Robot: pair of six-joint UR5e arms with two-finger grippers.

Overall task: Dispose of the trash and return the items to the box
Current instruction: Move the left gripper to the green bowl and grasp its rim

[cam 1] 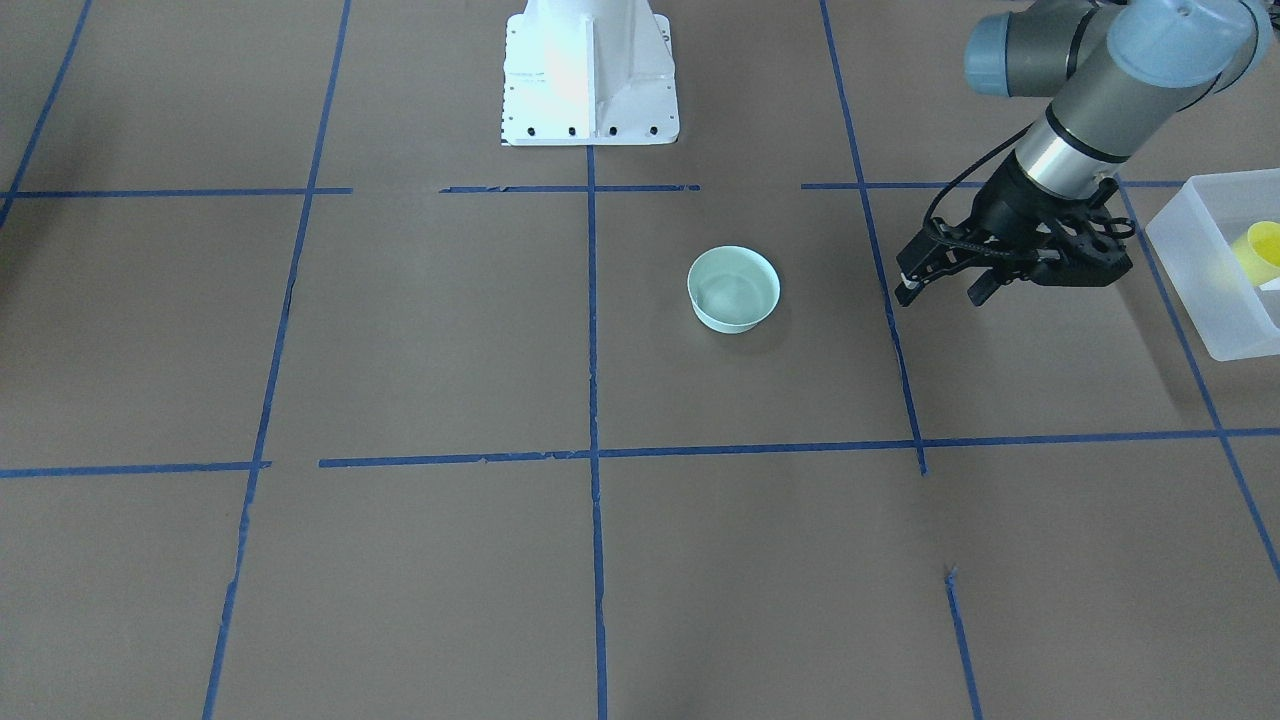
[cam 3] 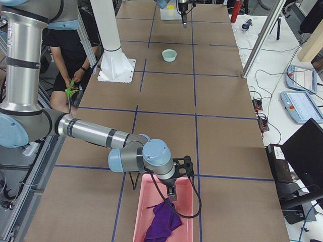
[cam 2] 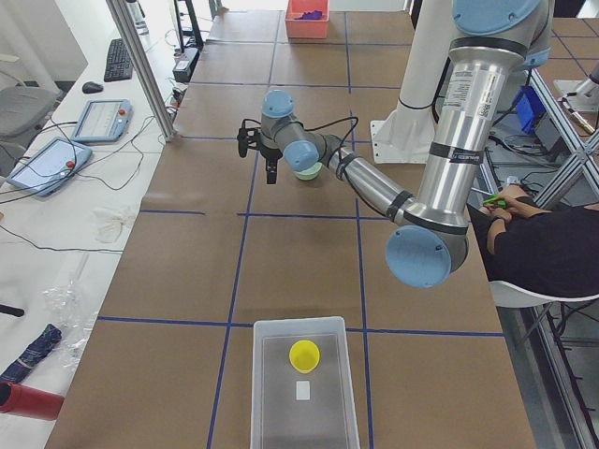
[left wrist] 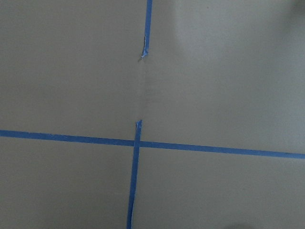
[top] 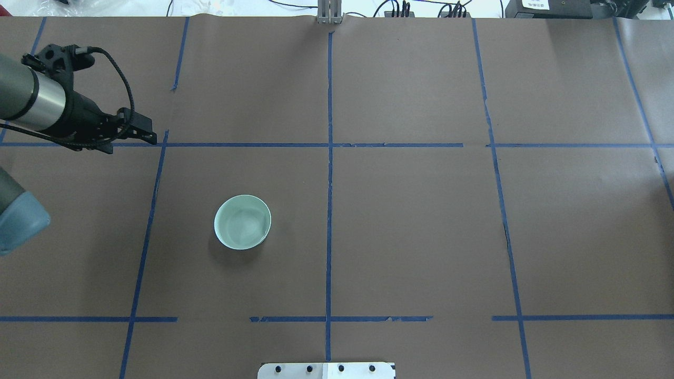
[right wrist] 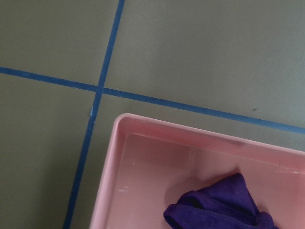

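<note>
The bowl (cam 1: pixel 733 290) is mint-green, the cup (cam 1: pixel 1262 250) yellow, the box (cam 1: pixel 1205 288) frosted-white.

Pale green round bowl (cam 1: pixel 733 290): on the table (cam 1: pixel 400 350).
Small yellow plastic cup (cam 2: pixel 303 355): in the frosted white box (cam 2: pixel 274 404).
Purple cloth (cam 3: pixel 162 224): in the pink bin (cam 3: pixel 146 202).

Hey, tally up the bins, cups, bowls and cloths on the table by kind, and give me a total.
Bins: 2 (frosted white bin, pink bin)
Cups: 1 (yellow cup)
Bowls: 1 (mint-green bowl)
Cloths: 1 (purple cloth)
Total: 5
</note>
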